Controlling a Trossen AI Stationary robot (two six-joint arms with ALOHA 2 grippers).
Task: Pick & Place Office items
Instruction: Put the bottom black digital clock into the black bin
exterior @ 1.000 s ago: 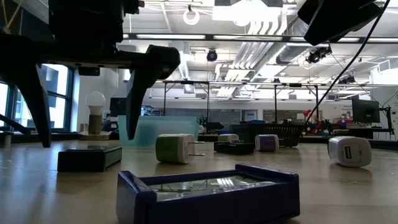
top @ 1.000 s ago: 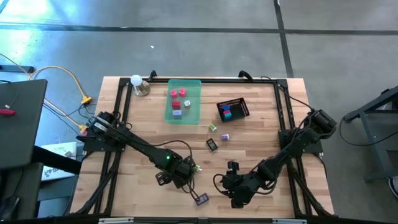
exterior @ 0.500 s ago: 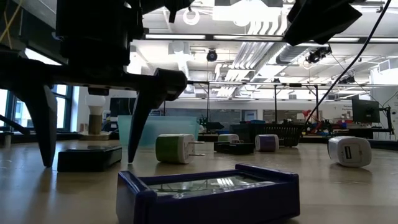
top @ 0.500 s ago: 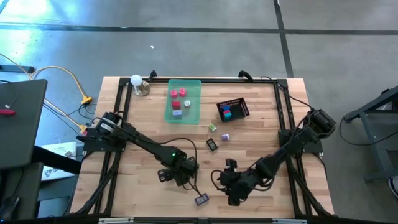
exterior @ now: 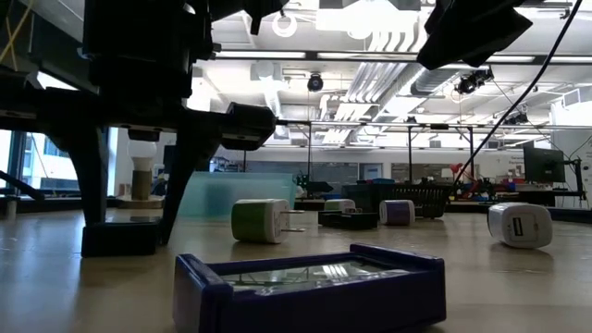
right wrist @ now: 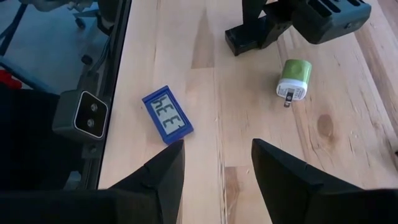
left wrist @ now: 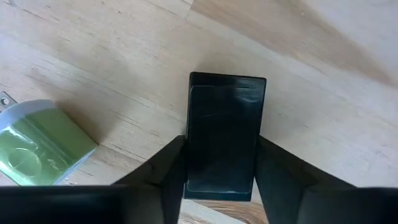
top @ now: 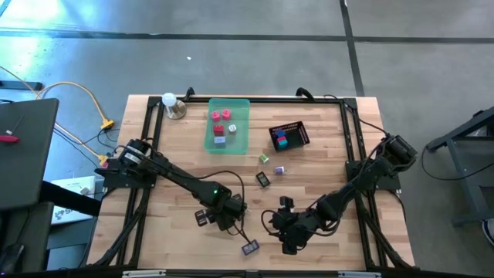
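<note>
Overhead, the left pincer (top: pixel 221 212) is sitting low at the table (top: pixel 177 162) front; the right pincer (top: pixel 287 232) is hovering nearby, a blue display piece (top: pixel 250 248) lying between them. At table level, the left fingers (exterior: pixel 92 185) are flanking a black block (exterior: pixel 120 237). Through the left wrist, both fingers are pressing the block's (left wrist: pixel 222 134) sides, clamped. Through the right wrist, its fingers (right wrist: pixel 163 174) are standing apart, empty, above the display piece (right wrist: pixel 167 115) and a green-and-white plug (right wrist: pixel 293 79).

Flat block (left wrist: pixel 225 134) between left claw (left wrist: pixel 219 186) fingers, plug (left wrist: pixel 34 144) just beside, on table (top: pixel 170 177).
</note>
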